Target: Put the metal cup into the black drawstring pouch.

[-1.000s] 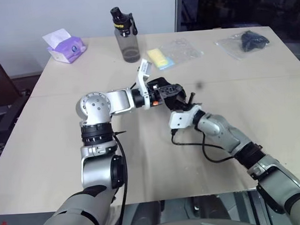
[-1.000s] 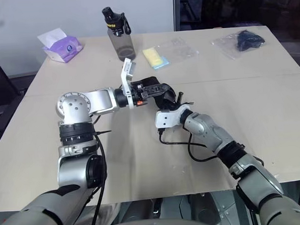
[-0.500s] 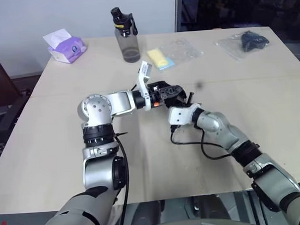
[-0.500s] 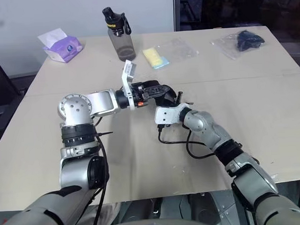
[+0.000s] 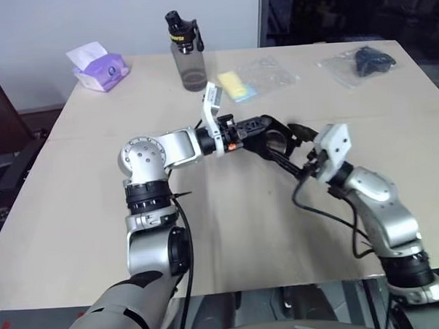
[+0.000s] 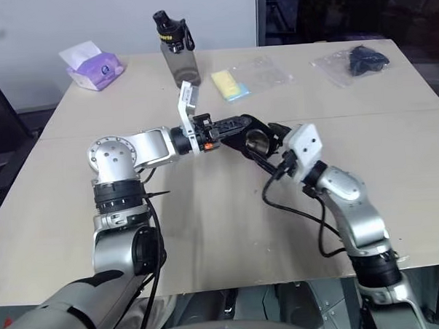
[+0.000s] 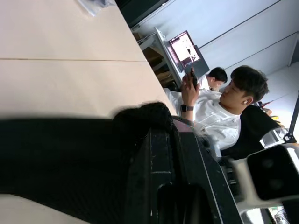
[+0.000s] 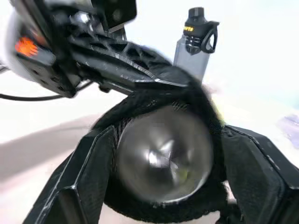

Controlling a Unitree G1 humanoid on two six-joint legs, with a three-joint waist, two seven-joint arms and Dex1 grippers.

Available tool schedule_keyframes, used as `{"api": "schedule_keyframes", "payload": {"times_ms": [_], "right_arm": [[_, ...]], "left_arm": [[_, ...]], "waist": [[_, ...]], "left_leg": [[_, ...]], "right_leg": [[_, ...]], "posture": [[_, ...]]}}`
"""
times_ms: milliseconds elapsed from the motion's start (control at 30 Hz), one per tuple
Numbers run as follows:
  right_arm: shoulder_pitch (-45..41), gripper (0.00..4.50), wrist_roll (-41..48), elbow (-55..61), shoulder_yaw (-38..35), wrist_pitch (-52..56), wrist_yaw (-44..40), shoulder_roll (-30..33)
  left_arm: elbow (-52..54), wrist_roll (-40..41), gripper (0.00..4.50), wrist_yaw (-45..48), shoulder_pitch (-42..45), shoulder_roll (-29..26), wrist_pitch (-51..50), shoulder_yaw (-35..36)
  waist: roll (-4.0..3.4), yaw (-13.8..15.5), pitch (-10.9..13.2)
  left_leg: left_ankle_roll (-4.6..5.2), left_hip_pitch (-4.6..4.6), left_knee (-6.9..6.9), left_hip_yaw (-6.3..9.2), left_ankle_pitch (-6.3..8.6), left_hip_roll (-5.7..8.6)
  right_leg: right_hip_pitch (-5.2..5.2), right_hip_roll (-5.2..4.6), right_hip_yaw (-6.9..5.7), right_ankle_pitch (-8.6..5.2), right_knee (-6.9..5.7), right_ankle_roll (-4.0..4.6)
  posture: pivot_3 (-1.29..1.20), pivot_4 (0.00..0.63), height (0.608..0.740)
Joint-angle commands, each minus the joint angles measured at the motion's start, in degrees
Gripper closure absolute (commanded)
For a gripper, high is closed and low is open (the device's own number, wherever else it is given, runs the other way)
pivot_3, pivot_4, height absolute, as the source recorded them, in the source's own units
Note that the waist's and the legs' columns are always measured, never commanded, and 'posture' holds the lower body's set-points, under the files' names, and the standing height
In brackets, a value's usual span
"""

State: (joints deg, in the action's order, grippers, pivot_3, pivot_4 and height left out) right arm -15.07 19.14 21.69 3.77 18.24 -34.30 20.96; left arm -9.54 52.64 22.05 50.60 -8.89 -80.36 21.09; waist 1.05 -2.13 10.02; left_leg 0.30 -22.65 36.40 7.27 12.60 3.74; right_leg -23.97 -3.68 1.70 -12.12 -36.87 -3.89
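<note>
Above the middle of a pale wooden table [image 5: 76,214], the left gripper [image 5: 265,126] reaches in from the left with its jaws clamped shut on the rim of the black drawstring pouch [image 6: 256,142], holding the bag's mouth up off the tabletop. The metal cup [image 8: 163,156] sits inside that mouth, its shiny round end ringed by black fabric. The right gripper [image 8: 161,186] faces the pouch from the right, its two black fingers [image 8: 86,177] spread wide on either side of the cup and the pouch without closing on either; whether they brush the fabric cannot be told.

Along the far edge of the table, from left to right, lie a purple tissue pack [image 5: 96,67], an upright grey water bottle [image 5: 186,51] with a black cap, a yellow item [image 5: 235,85] beside a clear plastic bag [image 5: 270,71], and a dark object in another clear bag [image 5: 362,60]. All stand well apart from the grippers. A black cable [image 5: 320,207] loops from the right wrist over the tabletop. In the left wrist view, two seated people [image 7: 219,109] appear beyond the table's edge.
</note>
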Motion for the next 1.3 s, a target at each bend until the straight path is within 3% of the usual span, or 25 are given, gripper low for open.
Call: {"api": "schedule_keyframes", "payload": {"times_ms": [33,333,400,500,567,767,867,967,1133,1167,1300], "right_arm": [[0.86,0.82,5.82,5.32,-2.97,3.72,-0.88,1.05],[6.92,0.82,19.08,2.37,-13.48,5.88,-3.22,1.15],[7.41,0.82,15.01,-0.89,-13.03,3.55,-3.08,2.45],[6.48,0.82,-1.01,-9.36,-5.35,-4.24,-1.03,6.33],[5.08,0.82,-5.86,-14.3,-2.33,-8.57,-0.2,5.91],[-2.24,0.82,-9.55,-26.18,-1.51,-12.9,8.06,-4.09],[-4.31,0.82,-6.06,-29.34,-3.03,-14.34,8.21,-9.38],[-5.9,1.67,-6.22,-31.96,-4.87,-15.88,10.34,-11.45],[-5.77,4.22,-6.99,-31.99,-7.0,-17.77,11.51,-9.93],[-5.39,4.46,-6.57,-31.5,-7.75,-17.61,11.67,-9.59],[-5.12,4.46,-7.03,-29.99,-9.89,-17.52,12.08,-6.96]], "left_arm": [[0.59,1.9,4.5,0.34,2.48,0.4,1.27,0.72],[0.84,2.84,4.5,-0.52,2.72,0.79,1.23,1.35],[0.87,3.04,4.5,-0.72,2.67,0.65,1.22,1.51],[0.87,3.3,4.5,-0.89,2.47,0.51,1.29,1.52],[0.98,3.21,4.5,-0.86,2.1,0.59,1.5,1.19],[1.25,3.19,4.5,-1.0,1.55,0.54,1.76,1.18],[1.54,3.0,4.5,-1.11,1.49,0.59,2.04,0.97],[1.9,2.97,4.5,-1.2,1.14,0.35,2.2,0.95],[2.48,3.1,4.5,-1.67,0.35,0.35,2.48,1.18],[2.53,3.07,4.5,-1.8,0.1,0.47,2.8,1.2],[2.53,2.92,4.5,-2.23,-0.78,1.05,4.29,1.24]], "waist": [[0.0,-0.01,0.0],[0.0,0.32,0.0],[0.0,0.34,0.0],[0.0,0.18,0.0],[0.0,0.14,0.0],[0.0,-0.23,0.0],[0.01,0.19,0.0],[0.0,0.29,0.0],[0.0,0.26,0.0],[0.0,0.2,0.0],[0.0,0.03,0.0]], "left_leg": [[0.0,0.0,0.0,0.0,0.0,-0.01],[0.0,-0.01,0.03,-0.06,-0.01,-0.01],[0.0,-0.01,0.03,-0.12,-0.01,-0.01],[0.0,0.01,0.03,-0.34,-0.01,0.01],[-0.01,0.03,0.04,-0.38,-0.02,0.03],[-0.32,0.07,0.02,-0.4,-0.2,-0.14],[-0.34,0.05,0.03,-0.36,-0.21,-0.11],[-0.34,0.0,0.03,-0.29,-0.21,-0.06],[-0.33,0.0,0.02,-0.23,-0.2,-0.01],[-0.33,0.0,0.02,-0.24,-0.2,-0.01],[-0.33,0.0,0.01,-0.29,-0.2,-0.04]], "right_leg": [[0.0,0.02,-0.04,0.01,-0.01,0.02],[0.05,-0.03,-0.05,0.03,0.01,0.06],[0.05,-0.03,-0.06,0.03,0.02,0.06],[0.04,-0.02,-0.02,0.03,0.02,0.05],[0.05,0.0,-0.03,0.03,0.01,0.04],[0.03,0.12,0.01,0.06,-0.05,0.1],[0.03,0.08,0.01,0.08,-0.04,0.12],[0.03,0.04,0.01,0.08,-0.01,0.13],[0.02,0.0,0.02,0.08,0.01,0.13],[0.02,0.01,0.02,0.08,0.0,0.13],[0.02,0.04,-0.03,0.08,0.0,0.13]], "posture": [[0.0,0.15,0.74],[0.0,0.15,0.74],[0.0,0.15,0.74],[0.0,0.15,0.74],[0.0,0.15,0.74],[0.0,0.15,0.74],[0.0,0.15,0.74],[0.0,0.15,0.74],[0.0,0.15,0.74],[0.0,0.15,0.74],[0.0,0.15,0.74]]}}
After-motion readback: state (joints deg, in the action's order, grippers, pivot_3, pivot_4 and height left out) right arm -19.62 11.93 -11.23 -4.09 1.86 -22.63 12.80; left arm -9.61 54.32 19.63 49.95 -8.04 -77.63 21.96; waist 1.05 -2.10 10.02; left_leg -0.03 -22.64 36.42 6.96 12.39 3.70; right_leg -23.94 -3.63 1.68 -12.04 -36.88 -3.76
